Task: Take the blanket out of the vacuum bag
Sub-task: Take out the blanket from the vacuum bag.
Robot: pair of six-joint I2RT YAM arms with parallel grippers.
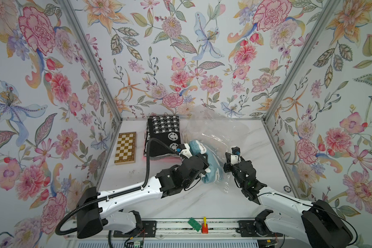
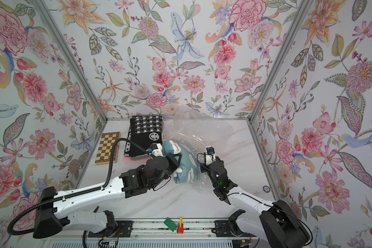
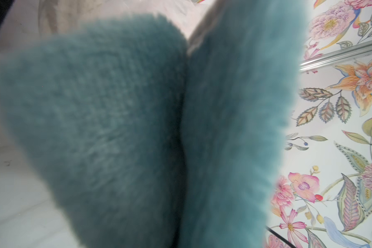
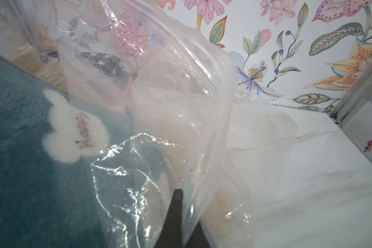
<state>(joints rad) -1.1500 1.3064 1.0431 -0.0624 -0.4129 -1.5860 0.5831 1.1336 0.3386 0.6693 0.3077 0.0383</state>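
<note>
Blanket (image 1: 212, 171), teal plush, half out of the vacuum bag (image 1: 221, 131) at mid table (image 1: 202, 199). Your left gripper (image 1: 203, 166) is clamped on a soft fold; your right gripper (image 4: 177, 197) pinches the film, fingers together. Likely light, squashy; bag slippery. Grip thick folds.

The blanket (image 1: 211, 179) is teal with white clouds (image 4: 73, 128), the vacuum bag (image 1: 219, 133) clear.

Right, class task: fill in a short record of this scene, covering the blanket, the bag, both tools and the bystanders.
Blanket: fluffy teal blanket with white clouds, partly inside bag
Bag: large clear crinkly plastic vacuum bag
Left tool: shut on blanket
Right tool: shut on bag film
Bystanders: folded black-and-white knitted blanket, wooden chessboard
</note>
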